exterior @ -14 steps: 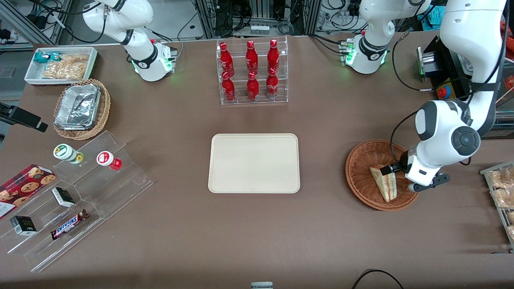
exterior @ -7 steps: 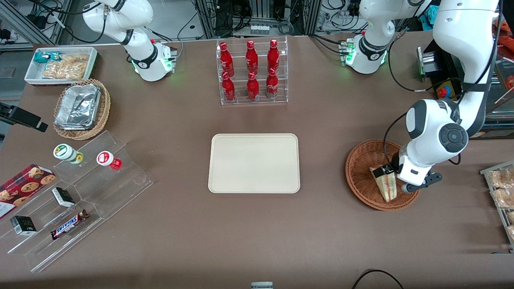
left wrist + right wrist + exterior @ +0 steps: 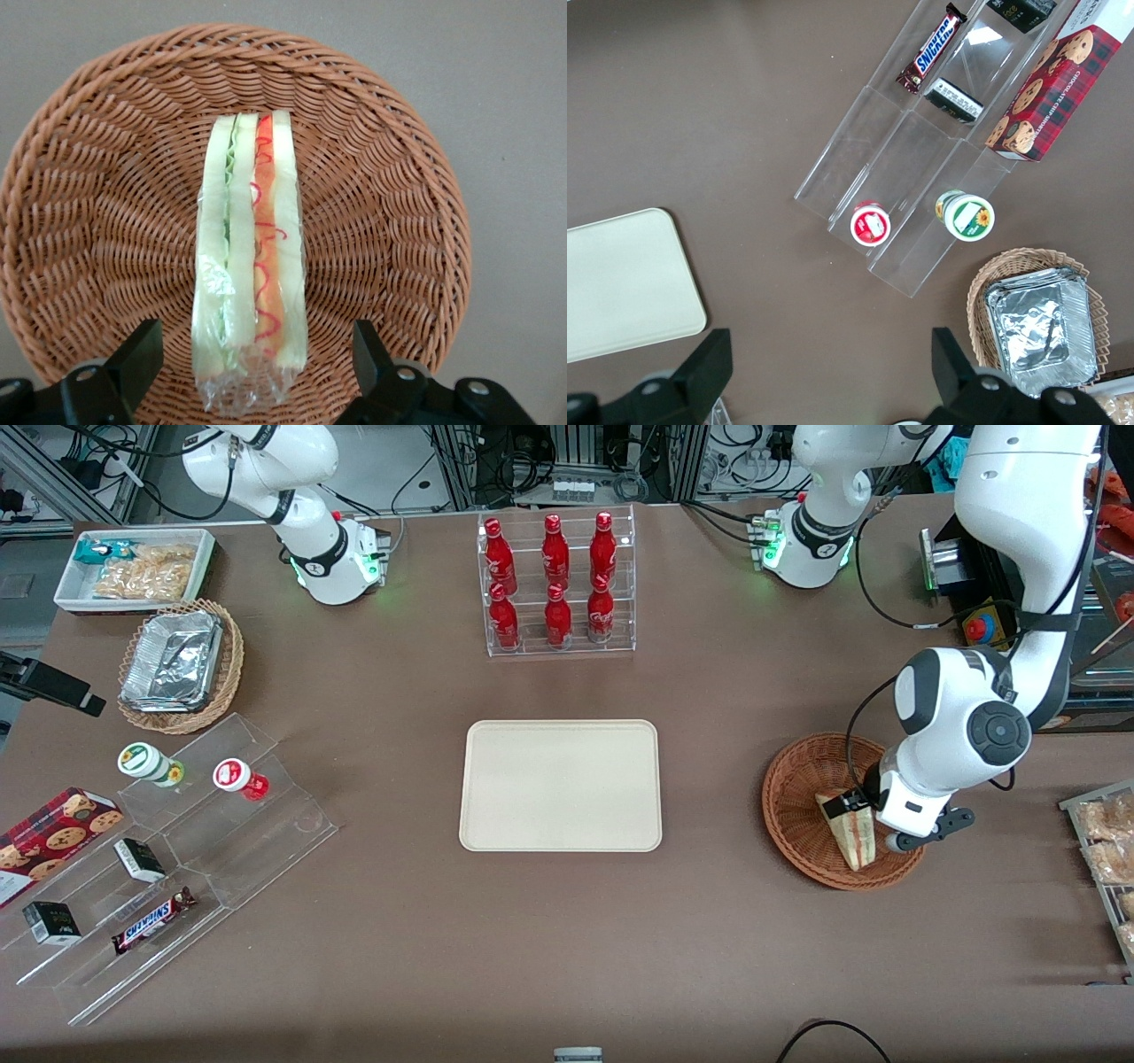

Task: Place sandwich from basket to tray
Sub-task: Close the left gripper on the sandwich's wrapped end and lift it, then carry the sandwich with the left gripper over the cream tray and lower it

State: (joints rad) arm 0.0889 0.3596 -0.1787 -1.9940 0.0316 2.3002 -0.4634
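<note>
The clear-wrapped sandwich [image 3: 856, 840] lies in the reddish-brown wicker basket [image 3: 783, 797], toward the working arm's end of the table. It is a pale wedge with green and red-orange filling. My left gripper [image 3: 849, 806] hangs low over the basket at the sandwich's end farther from the front camera. In the left wrist view the gripper [image 3: 255, 356] is open, with one black finger [image 3: 135, 358] on each side of the sandwich [image 3: 251, 257], apart from its wrapping, above the basket [image 3: 89, 221]. The cream tray [image 3: 560, 786] sits bare at mid-table.
A clear rack of red bottles [image 3: 556, 584] stands farther from the front camera than the tray. A wire rack of pastries [image 3: 1107, 841] lies beside the basket at the table's edge. The acrylic stepped stand [image 3: 177, 859], foil-tray basket [image 3: 181, 666] and white bin [image 3: 133, 567] lie toward the parked arm's end.
The left gripper has shifted a little toward the tray and settled over the sandwich's end. Over the last half second it has hardly moved. The sandwich has stayed put.
</note>
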